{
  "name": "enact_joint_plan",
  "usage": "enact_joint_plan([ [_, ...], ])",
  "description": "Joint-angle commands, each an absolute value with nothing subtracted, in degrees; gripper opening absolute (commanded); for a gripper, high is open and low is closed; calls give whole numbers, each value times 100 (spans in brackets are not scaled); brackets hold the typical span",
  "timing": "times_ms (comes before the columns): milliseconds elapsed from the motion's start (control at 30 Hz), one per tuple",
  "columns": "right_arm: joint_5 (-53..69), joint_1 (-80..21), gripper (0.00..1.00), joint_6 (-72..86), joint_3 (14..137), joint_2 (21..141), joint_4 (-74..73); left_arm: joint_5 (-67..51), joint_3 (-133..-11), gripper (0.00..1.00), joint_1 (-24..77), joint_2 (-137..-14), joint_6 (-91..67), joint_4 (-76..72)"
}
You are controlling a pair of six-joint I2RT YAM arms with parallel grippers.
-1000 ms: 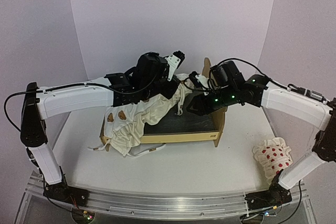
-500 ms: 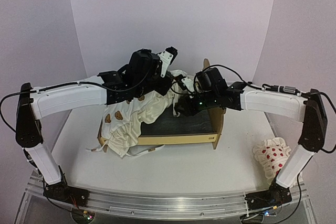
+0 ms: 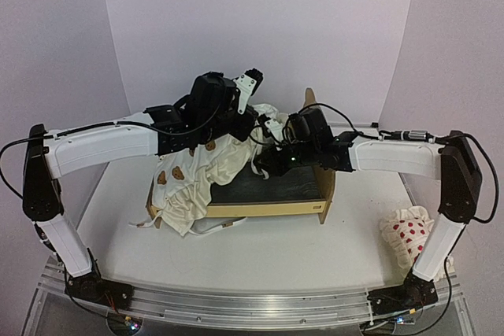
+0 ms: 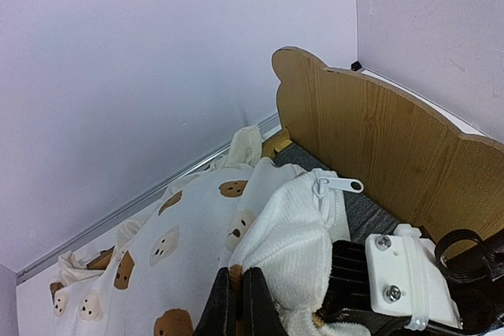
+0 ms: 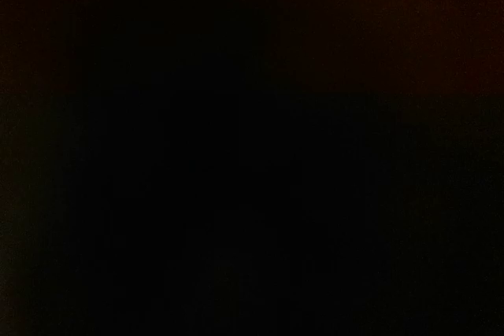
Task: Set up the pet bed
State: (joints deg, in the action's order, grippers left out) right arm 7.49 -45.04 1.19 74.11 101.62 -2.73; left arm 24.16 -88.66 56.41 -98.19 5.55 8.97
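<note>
Two arms reached over bed, which sat mid table, headboard at right. Fingers of left gripper clenched on cushion, bunched over bed's left end. Tip of right gripper buried in cushion folds; grip unclear, wrist view black. Pillow lay well apart, right.

Wood of pet bed: light, matt, grain showing; its base dark grey felt, fuzzy. Cream cushion: soft cloth, ribbed underside.
</note>
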Motion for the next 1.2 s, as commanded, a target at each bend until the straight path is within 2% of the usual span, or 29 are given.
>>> enact_joint_plan([
  [0,1200,-4512,9,163,7396,10186,135,2460,-9043,0,5607,-9329,458,630],
  [133,1539,-4517,0,459,7184,9844,262,2431,-8994,0,5599,-9274,445,604],
  [433,2210,-4523,0,1474,6981,8870,346,2273,-8885,0,5582,-9203,443,544],
  [600,2317,-4518,0,1969,7118,8453,-267,2058,-8789,0,5572,-9129,440,485],
  [800,2227,-4521,0,2322,7067,8176,-1038,1868,-8638,0,5575,-9080,391,465],
  [1167,3240,-4548,1,2596,6699,8199,-1894,1396,-8381,0,5572,-9112,298,459],
])
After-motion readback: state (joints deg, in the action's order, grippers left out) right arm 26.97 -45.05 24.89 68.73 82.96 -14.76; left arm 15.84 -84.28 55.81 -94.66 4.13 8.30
